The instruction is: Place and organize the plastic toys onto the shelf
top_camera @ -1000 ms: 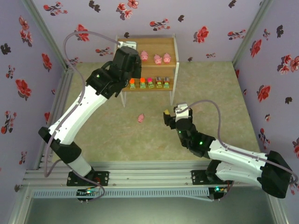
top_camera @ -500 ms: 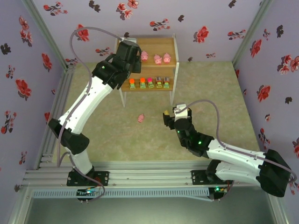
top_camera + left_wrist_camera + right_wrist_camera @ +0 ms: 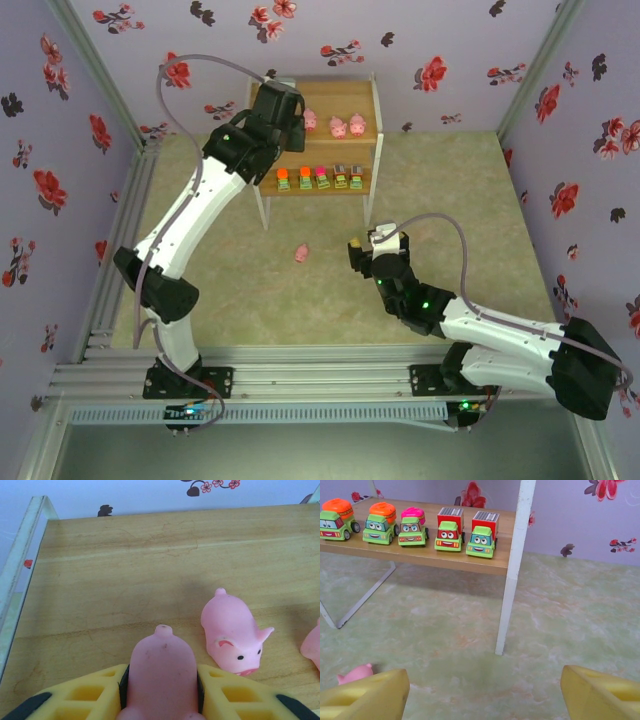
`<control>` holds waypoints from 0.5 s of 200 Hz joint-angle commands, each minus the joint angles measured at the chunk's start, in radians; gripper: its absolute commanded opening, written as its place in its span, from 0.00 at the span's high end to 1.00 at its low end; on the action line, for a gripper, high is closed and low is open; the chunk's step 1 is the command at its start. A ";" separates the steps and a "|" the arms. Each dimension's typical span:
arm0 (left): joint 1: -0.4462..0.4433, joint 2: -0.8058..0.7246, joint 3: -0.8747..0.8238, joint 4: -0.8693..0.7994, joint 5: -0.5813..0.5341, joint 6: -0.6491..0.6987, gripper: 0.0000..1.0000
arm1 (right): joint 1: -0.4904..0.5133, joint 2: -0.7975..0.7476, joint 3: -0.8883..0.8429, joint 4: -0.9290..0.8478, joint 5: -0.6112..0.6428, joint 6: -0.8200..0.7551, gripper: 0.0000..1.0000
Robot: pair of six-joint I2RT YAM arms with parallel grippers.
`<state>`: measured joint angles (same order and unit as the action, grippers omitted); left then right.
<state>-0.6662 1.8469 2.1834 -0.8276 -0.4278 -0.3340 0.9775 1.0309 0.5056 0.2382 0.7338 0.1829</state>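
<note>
My left gripper (image 3: 160, 695) is shut on a pink pig (image 3: 161, 672) just above the left part of the shelf's top tier (image 3: 125, 570); a second pig (image 3: 231, 635) lies to its right, and the edge of a third (image 3: 312, 647) shows. From above, the left gripper (image 3: 283, 103) hovers over the shelf (image 3: 365, 88) beside three pigs (image 3: 346, 125). Five green toy trucks (image 3: 410, 524) line the lower tier (image 3: 430, 557). One pink pig (image 3: 302, 253) lies on the floor (image 3: 354, 674). My right gripper (image 3: 482, 690) stands open well above the floor, in front of the shelf's right leg (image 3: 512, 580).
Floral walls close in the green marbled floor (image 3: 450, 190) on three sides. The shelf's slanted white brace (image 3: 365, 597) runs under its left end. Open floor lies to the right of the shelf and around the loose pig.
The left arm has moved down and forward, carrying its pig over the shelf's top tier. The right arm has barely shifted.
</note>
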 commanded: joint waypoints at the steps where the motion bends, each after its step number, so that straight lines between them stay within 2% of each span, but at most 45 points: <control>1: 0.010 0.015 0.027 -0.010 0.008 -0.008 0.62 | -0.006 0.008 0.011 0.010 0.012 0.000 0.27; 100: 0.017 0.039 0.025 0.004 0.010 -0.013 0.62 | -0.011 0.013 0.014 0.007 0.006 0.000 0.27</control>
<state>-0.6579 1.8702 2.1834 -0.8272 -0.4248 -0.3370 0.9749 1.0412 0.5056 0.2382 0.7330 0.1829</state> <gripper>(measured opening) 0.385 0.725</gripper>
